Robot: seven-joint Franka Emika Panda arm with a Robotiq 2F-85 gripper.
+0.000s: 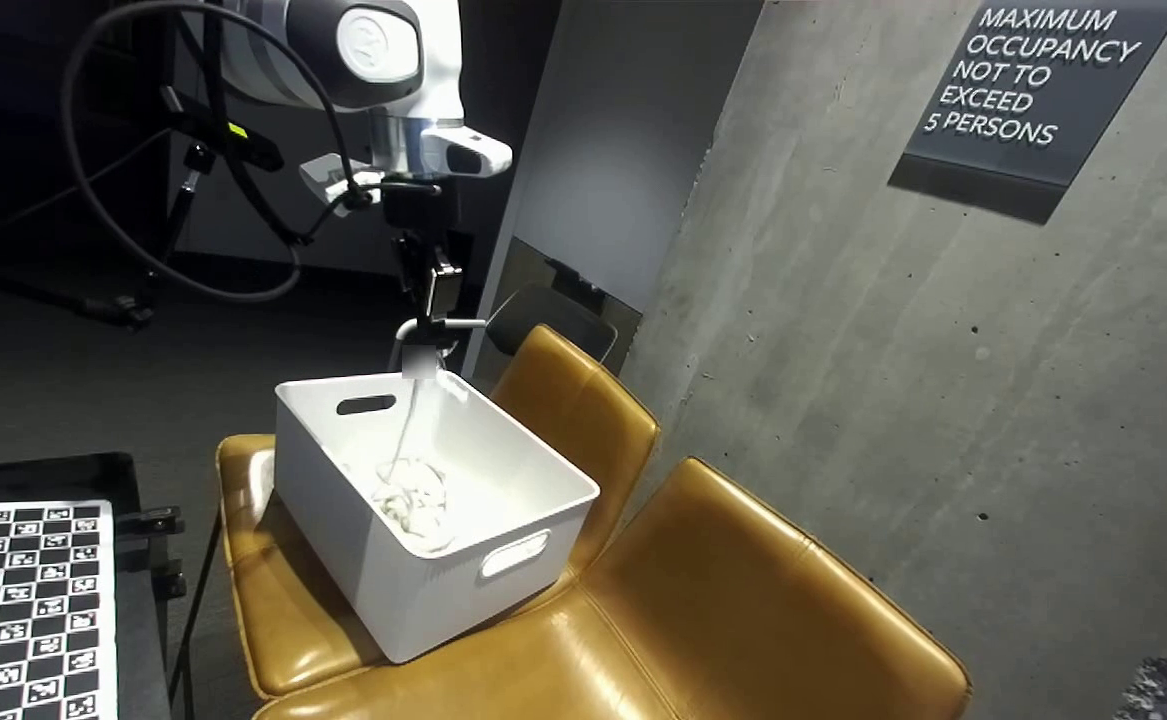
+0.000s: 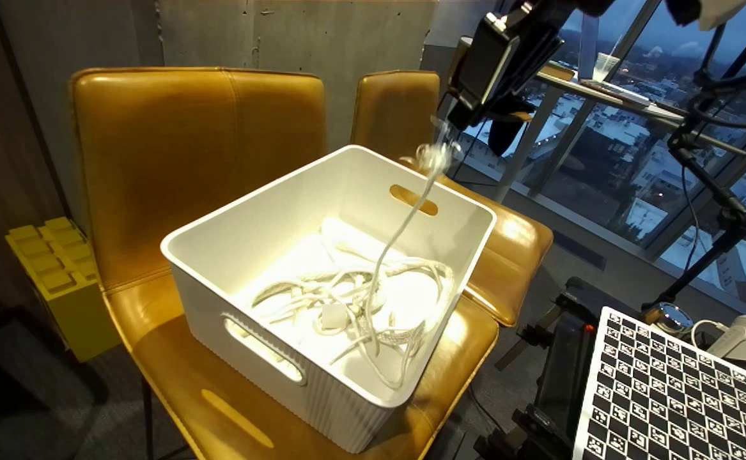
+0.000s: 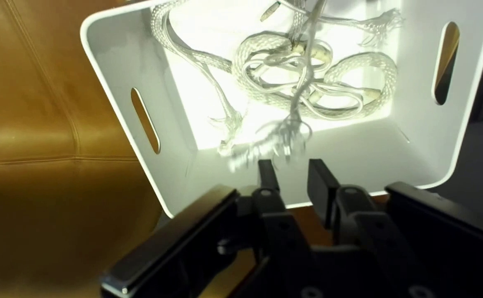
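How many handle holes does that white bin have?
2, in opposite end walls of the white bin: a near handle hole and a far handle hole, as seen in an exterior view. No others show.

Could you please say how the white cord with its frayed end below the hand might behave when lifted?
The cord is likely floppy, since it curves down into the bin. Being thin, it is probably light. Its frayed, fanned-out end might snag.
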